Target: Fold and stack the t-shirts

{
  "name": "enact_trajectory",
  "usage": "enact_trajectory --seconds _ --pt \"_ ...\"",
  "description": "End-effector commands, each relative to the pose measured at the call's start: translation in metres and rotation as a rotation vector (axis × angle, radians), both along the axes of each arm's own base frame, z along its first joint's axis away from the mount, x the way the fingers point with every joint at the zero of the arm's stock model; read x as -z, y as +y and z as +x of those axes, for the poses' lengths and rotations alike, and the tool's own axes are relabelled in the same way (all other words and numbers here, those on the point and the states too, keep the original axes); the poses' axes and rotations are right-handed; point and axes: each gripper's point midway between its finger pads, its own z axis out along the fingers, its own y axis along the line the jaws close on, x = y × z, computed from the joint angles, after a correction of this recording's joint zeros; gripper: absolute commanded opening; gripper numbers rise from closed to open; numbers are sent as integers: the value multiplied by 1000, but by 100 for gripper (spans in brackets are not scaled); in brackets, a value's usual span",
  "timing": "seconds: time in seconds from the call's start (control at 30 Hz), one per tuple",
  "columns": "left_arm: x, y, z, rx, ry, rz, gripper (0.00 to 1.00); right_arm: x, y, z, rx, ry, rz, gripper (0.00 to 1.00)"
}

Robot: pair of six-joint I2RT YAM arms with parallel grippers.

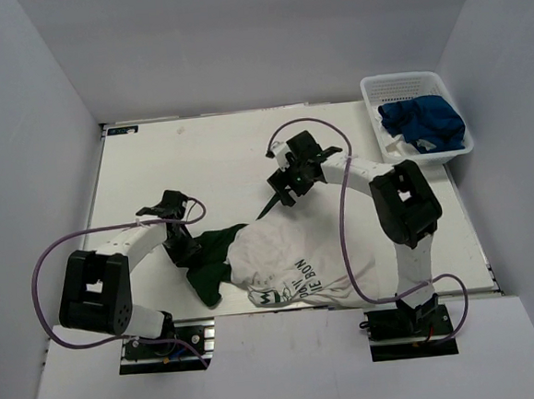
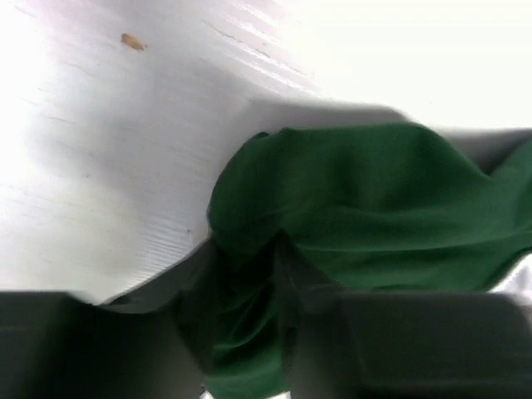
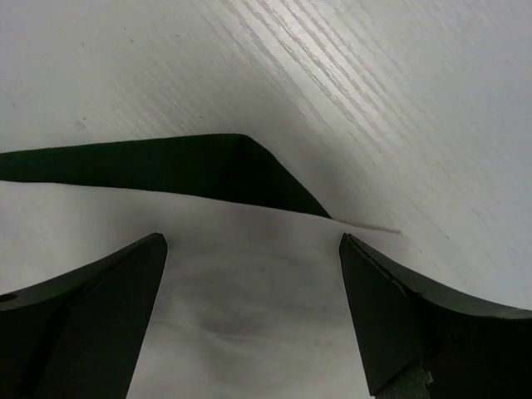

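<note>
White mesh basket (image 1: pixel 402 86) with blue shirt (image 1: pixel 425 122), well apart from green-sleeved shirt (image 1: pixel 281 254)

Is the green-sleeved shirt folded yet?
No. The shirt lies rumpled on the table, print showing, one green sleeve pinched in the left gripper.

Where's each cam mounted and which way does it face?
Top external: above, behind the bases, looking down on the table; left arm and right arm show.
Left wrist: looks down at the green-sleeved shirt's sleeve; jaws shut on it.
Right wrist: looks down at its white body and a sleeve; jaws open.
Shared: all three see that shirt.
</note>
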Motion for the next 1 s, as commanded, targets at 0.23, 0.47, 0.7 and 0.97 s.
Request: enact_trajectory --seconds 0.23,0.47,0.7,0.97 --pt "-14 3 25 -2 -88 33 0 17 10 27 104 -93 -89 58" --pt "-79 0 79 -24 -308 33 0 -71 25 39 146 -275 92 0" --pt "-248 -14 148 31 -883 -54 0 -243 -7 59 321 -701 271 0" --pt "-453 -17 108 166 -1487 -117 0 -445 -78 2 461 -1158 490 0"
